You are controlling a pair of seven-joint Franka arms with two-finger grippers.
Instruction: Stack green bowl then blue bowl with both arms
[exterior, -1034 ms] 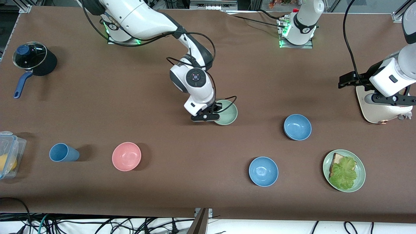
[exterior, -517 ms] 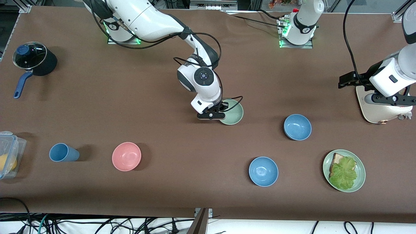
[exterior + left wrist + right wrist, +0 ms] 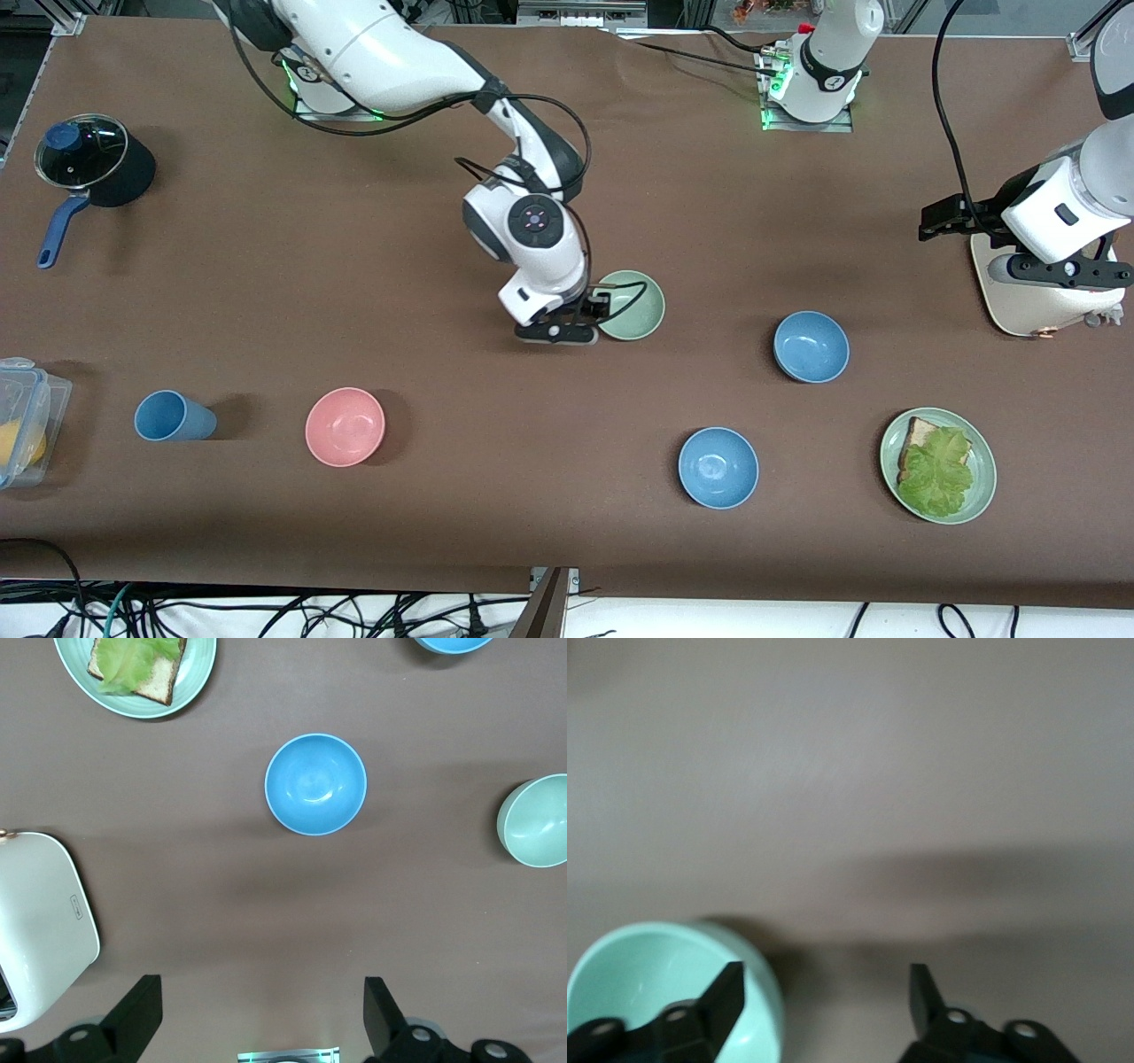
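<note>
So nothing is stacked yet as far as I can see. I have the green bowl (image 3: 631,306) sitting upright on the table (image 3: 266,266) near the middle, on its own, empty. Two alike blue bowls are also standing alone: the blue bowl (image 3: 811,346) toward the left arm's end, and a second blue bowl (image 3: 718,467) nearer the front camera. Neither touches the green one; both are well apart from it. My read: green looks placed as the stack base, and the blue bowl pickup and drop onto it is all left to do.

Right gripper (image 3: 576,321): low, just beside the green bowl's rim on the side toward the right arm's end. In the right wrist view its fingers (image 3: 726,992) stand clearly apart, one finger over the bowl's edge, the other over bare table. I see nothing pinched between them, so I call it released. Whether a finger grazes the rim I can't tell.

Left gripper (image 3: 261,1014): fingers spread wide, empty, hovering up over bare table near the white toaster (image 3: 1032,297) at the left arm's end. Left wrist view shows the blue bowl sitting out ahead of it, clear of the fingers. That arm waits.

Next for me, as a judgement: left arm goes for that blue bowl.
</note>
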